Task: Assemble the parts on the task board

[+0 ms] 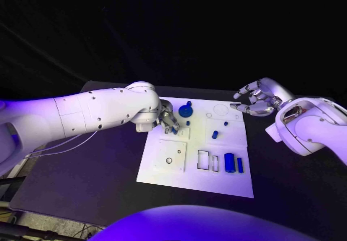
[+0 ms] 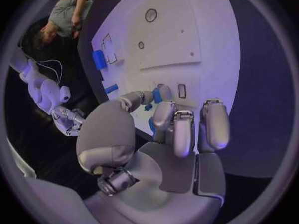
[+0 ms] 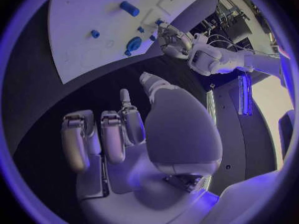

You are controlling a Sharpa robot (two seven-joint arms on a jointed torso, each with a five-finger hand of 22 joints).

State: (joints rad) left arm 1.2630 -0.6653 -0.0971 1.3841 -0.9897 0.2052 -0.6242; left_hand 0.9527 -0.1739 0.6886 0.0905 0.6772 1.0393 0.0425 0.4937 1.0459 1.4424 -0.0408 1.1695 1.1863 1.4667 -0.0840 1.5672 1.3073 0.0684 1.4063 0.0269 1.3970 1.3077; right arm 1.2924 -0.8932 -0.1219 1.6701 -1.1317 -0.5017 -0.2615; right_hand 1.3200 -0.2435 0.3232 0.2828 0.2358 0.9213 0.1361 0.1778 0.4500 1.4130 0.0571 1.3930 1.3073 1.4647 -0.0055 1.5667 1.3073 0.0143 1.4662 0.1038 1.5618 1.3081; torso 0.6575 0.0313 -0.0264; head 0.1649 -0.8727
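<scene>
The white rectangular task board is laid mid-table on the black table. The left hand is positioned over the board's far-left corner area, fingertips held above the plate; a small blue part is seen between thumb and fingers in the left wrist view, apparently pinched, though contact is partly hidden. The right hand is held above the table just beyond the board's far-right corner, fingers curled and apart, nothing gripped.

A round blue knob-like part is located near the board's far edge, just beside the left hand. A small blue peg and a short blue cylinder are found mid-board, apart from each other. A larger blue cylinder and a slim blue bar are lying side by side near the right edge toward the near corner. Two rectangular cut-outs are located just left of these.
</scene>
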